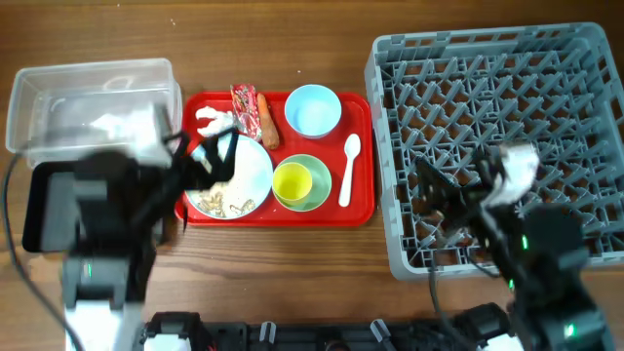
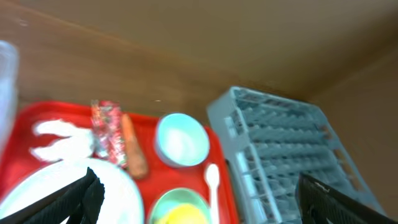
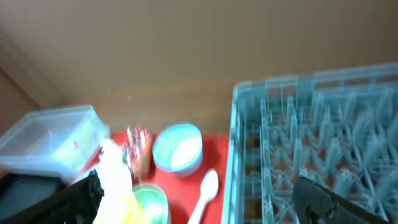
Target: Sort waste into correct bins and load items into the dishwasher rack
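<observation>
Nothing is sorted yet: crumpled tissue (image 1: pixel 213 119), snack wrapper (image 1: pixel 243 105), carrot piece (image 1: pixel 266 122) and dishes (image 1: pixel 312 109) are found on the red tray (image 1: pixel 363 146) around the spread left claw (image 1: pixel 207 148) (empty). The dishwasher rack (image 1: pixel 507 97) under the spread, empty right claw (image 1: pixel 444 200) is unloaded.

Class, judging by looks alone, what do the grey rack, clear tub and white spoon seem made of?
Grey rack: probably moulded plastic, matte, with a uniform peg lattice. Clear tub: translucent plastic, see-through walls with a faint sheen. White spoon: smooth, plastic or ceramic; unclear which.

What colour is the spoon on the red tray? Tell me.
White; the overhead view shows the spoon best.
</observation>
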{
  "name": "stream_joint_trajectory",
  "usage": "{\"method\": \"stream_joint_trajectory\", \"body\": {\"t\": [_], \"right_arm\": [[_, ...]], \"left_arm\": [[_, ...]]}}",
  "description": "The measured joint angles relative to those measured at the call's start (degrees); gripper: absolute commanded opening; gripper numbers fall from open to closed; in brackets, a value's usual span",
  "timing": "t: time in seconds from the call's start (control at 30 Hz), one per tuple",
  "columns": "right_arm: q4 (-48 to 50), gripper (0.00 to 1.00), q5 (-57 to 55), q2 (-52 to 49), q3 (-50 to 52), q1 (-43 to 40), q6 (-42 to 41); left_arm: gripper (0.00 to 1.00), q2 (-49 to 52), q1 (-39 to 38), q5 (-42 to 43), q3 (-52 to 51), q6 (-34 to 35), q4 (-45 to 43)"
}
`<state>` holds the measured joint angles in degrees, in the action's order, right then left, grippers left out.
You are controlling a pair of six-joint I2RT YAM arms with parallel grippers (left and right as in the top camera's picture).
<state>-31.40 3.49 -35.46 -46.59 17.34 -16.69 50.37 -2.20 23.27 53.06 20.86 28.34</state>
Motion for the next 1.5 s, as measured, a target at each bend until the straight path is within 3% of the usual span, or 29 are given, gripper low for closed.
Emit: {"method": "stream_joint_trajectory", "body": {"t": [0.17,0.3,0.47,0.63,0.83,1.13,1.23,1.33,1.5], "right_arm": [[-11.39,1.00,3.80,-19.67,-17.53,-0.04,0.28],[-13.99,1.00,6.54,-26.40,-21.18,-0.04,1.60],[-14.82,1.00,8.70,-31.08,-21.31,-0.04,1.07],[-16.37,1.00,8.04,-33.07,-21.31,-0.04,-1.77],[-17.51,1.00,7.85,-33.33,-21.35,-0.04,-2.64],[-17.46,1.00,7.85,-33.33,-21.38,-0.04,-3.39],[-17.46,1.00,7.85,-33.33,-21.38,-0.04,-3.67],[-17.46,1.00,7.85,-33.33,-21.38,-0.04,-3.69],[-17.46,1.00,7.85,-33.33,-21.38,-0.04,-3.69]], "left_arm": [[1.00,13.42,-0.17,11.76,8.31,3.76,-1.14],[1.00,19.26,-4.35,14.88,8.76,3.43,3.39],[1.00,25.00,-14.12,6.21,8.79,1.60,14.19],[0.73,28.30,-19.65,-4.83,8.79,-0.13,19.23],[0.69,30.58,-19.89,-15.50,8.76,-0.44,19.52],[0.63,39.28,-20.57,-15.69,8.39,-0.44,16.20],[0.42,40.54,-21.27,-14.86,8.26,-0.39,16.17],[0.04,41.09,-21.38,-14.86,8.26,-0.61,15.82],[0.04,42.12,-21.35,-15.15,8.28,-0.81,15.87]]}}
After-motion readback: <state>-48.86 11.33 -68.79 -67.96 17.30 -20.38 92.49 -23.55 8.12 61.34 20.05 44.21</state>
